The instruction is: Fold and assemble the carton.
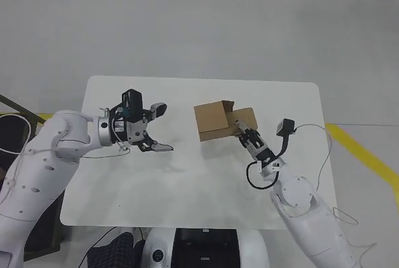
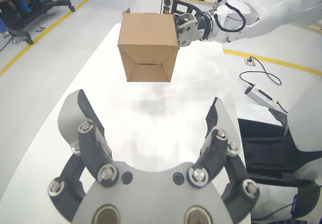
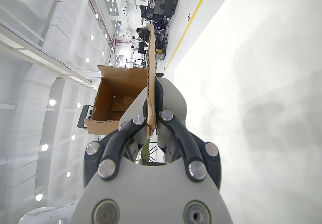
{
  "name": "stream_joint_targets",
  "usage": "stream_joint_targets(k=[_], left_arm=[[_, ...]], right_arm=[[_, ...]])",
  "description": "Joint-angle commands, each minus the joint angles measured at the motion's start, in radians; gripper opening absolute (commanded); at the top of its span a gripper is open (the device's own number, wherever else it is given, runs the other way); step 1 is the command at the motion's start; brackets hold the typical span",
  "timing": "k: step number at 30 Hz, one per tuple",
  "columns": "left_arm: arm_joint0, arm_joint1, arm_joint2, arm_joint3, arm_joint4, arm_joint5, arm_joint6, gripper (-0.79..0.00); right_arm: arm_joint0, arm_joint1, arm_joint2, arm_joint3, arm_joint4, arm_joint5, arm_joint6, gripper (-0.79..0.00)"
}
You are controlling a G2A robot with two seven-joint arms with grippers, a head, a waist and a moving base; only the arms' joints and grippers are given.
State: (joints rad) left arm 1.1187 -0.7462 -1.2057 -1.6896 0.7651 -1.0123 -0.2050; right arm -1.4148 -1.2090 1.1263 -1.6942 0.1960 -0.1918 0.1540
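The brown carton [image 1: 213, 121] is unfolded into a box shape and hangs above the white table [image 1: 186, 194], right of its middle. My right gripper [image 1: 242, 132] is shut on one side flap of it. In the right wrist view the cardboard flap [image 3: 151, 59] runs edge-on between the shut fingers, with the carton's open inside [image 3: 118, 94] beside them. My left gripper [image 1: 157, 127] stands open to the left of the carton, apart from it and holding nothing. The left wrist view faces the carton's folded end [image 2: 148, 46] beyond the open left gripper [image 2: 148, 99], with the right gripper [image 2: 179, 31] at the carton's far side.
The table's rounded edge [image 1: 92, 84] lies close behind the left arm. A power adapter with its cable [image 2: 261, 95] lies on the floor beside the table. Yellow floor tape [image 1: 367, 157] runs past the right side.
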Motion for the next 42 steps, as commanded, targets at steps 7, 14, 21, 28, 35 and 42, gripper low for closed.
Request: stream_joint_targets(k=[7,14,21,28,35,42], left_arm=[[-0.021,-0.022,0.068,0.037,0.136,0.0,0.117,0.0],[-0.021,-0.022,0.068,0.037,0.136,0.0,0.117,0.0],[0.009,-0.029,0.077,0.014,0.123,0.065,0.126,0.0],[0.02,-0.044,0.107,0.013,0.066,0.125,0.105,0.0],[0.017,-0.053,0.101,0.007,0.075,0.133,0.125,0.0],[0.023,-0.063,0.099,0.022,0.14,0.148,0.174,0.0]], right_arm=[[-0.004,-0.002,0.005,0.0,0.015,-0.005,-0.004,-0.785],[-0.004,-0.002,0.005,0.0,0.015,-0.005,-0.004,-0.785],[-0.002,-0.014,-0.034,0.002,-0.007,-0.023,-0.04,-0.785],[0.006,-0.033,-0.088,0.04,-0.078,-0.071,-0.116,-0.785],[0.012,-0.047,-0.116,0.061,-0.108,-0.074,-0.158,-0.785],[0.015,-0.059,-0.131,0.057,-0.13,-0.067,-0.183,-0.785]])
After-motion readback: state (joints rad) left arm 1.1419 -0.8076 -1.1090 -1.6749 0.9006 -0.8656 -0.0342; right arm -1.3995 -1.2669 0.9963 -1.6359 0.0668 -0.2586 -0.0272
